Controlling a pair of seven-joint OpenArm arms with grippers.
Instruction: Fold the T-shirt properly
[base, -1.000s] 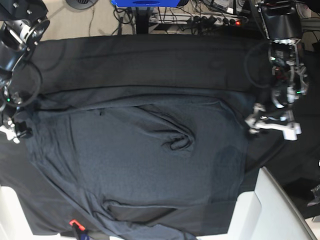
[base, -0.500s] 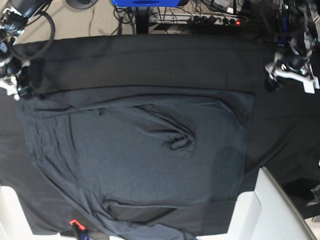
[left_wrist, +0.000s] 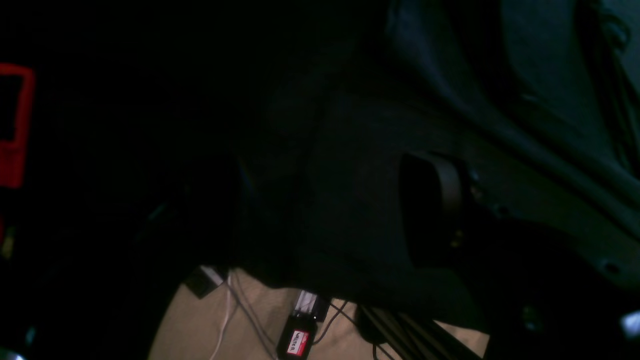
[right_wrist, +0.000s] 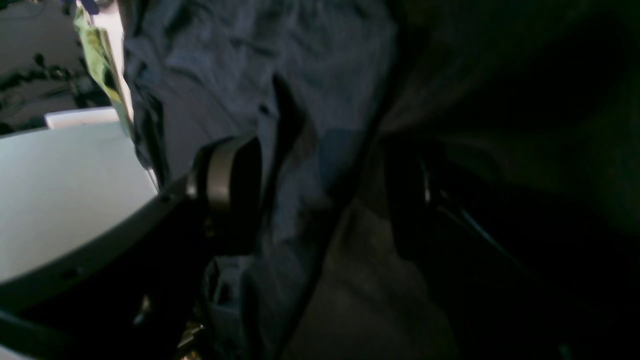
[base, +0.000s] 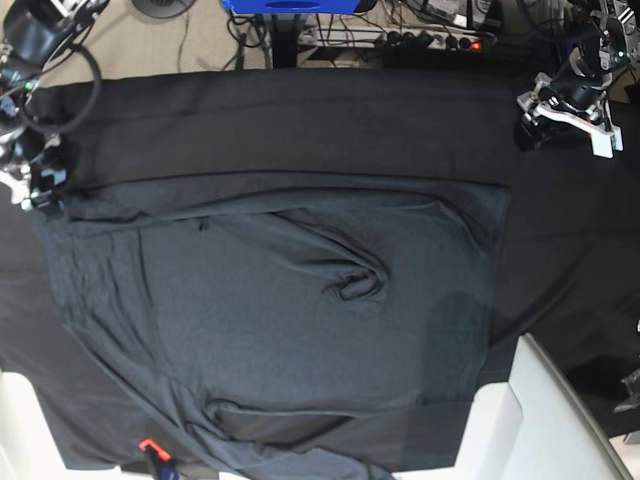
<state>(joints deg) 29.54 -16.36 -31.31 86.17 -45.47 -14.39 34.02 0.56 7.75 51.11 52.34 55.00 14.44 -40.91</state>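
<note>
Black table cloth (base: 300, 120) carries the T-shirt (base: 280, 310); right hand (base: 35, 185) is at its corner, left hand (base: 565, 120) wide.

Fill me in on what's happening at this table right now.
A two-armed robot is working on folding a dark grey T-shirt, which lies spread across the black-clothed table with a small pucker near its middle. The right gripper sits at the shirt's edge, shirt fabric running between its fingers in the wrist view; whether it is pinching is unclear. The left gripper hangs over bare cloth near the opposite far corner, holding nothing. No fold is finished yet.
</note>
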